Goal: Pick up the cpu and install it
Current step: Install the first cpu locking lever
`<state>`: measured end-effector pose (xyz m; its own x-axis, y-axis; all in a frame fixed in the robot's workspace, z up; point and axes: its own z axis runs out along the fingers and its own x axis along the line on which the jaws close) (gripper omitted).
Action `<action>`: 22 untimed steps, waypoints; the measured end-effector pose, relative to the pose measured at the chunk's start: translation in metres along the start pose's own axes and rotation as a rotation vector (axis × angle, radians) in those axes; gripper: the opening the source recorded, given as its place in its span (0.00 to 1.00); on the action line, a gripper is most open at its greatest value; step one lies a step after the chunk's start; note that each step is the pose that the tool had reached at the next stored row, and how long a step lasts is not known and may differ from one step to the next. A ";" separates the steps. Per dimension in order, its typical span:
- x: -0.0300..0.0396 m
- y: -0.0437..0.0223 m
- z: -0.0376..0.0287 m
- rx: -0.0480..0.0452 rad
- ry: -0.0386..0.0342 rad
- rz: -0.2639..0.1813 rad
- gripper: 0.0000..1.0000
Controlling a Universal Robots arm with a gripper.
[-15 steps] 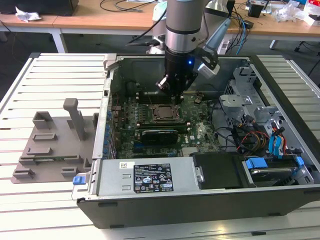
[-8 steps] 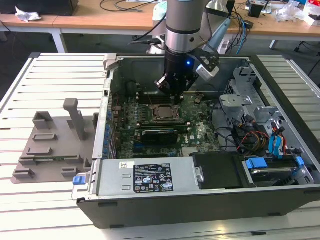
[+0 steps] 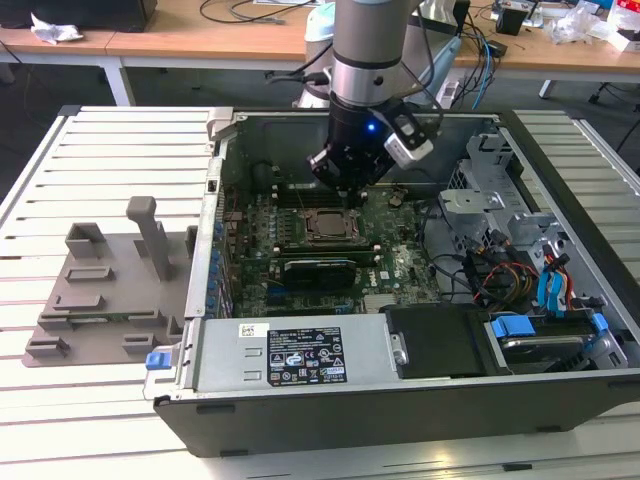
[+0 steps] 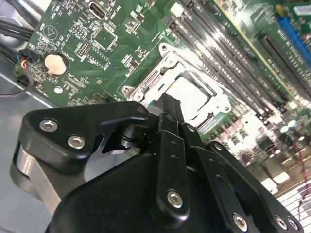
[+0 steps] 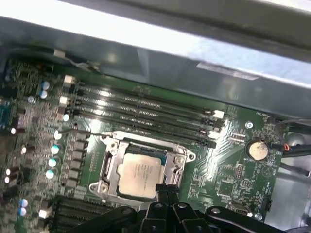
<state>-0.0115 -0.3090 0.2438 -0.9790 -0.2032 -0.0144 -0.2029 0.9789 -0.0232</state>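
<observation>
- I see the gray tray (image 3: 100,290) on the surface (image 3: 40,400), at the exterior view's left.
- The cpu (image 5: 138,174) sits in its socket (image 5: 109,162); I judge the install step is in hand.
- My end effector (image 5: 164,190) hovers just above it with narrow fingers, holding nothing.

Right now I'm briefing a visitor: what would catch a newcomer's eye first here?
The open computer case with its green circuit board, and the arm's claw hanging just above the silvery chip, which sits in its socket frame. On the exterior view's left lies a gray plastic tray.
</observation>
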 end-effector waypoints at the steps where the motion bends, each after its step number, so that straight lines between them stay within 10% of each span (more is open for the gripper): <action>1: 0.0000 0.0000 0.0000 -0.0055 -0.0010 0.008 0.11; 6: 0.0000 0.0000 0.0005 0.0056 0.0029 0.140 0.11; 8: -0.0005 -0.0001 0.0012 0.0015 0.0501 0.140 0.11; 9: -0.0005 -0.0001 0.0011 0.0011 0.0528 0.140 0.11; 13: -0.0003 -0.0001 -0.0015 0.0007 0.0550 0.140 0.11; 22: -0.0007 -0.0008 -0.0348 0.0007 0.0550 0.140 0.11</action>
<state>-0.0113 -0.3090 0.2786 -0.9973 -0.0633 0.0373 -0.0643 0.9976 -0.0255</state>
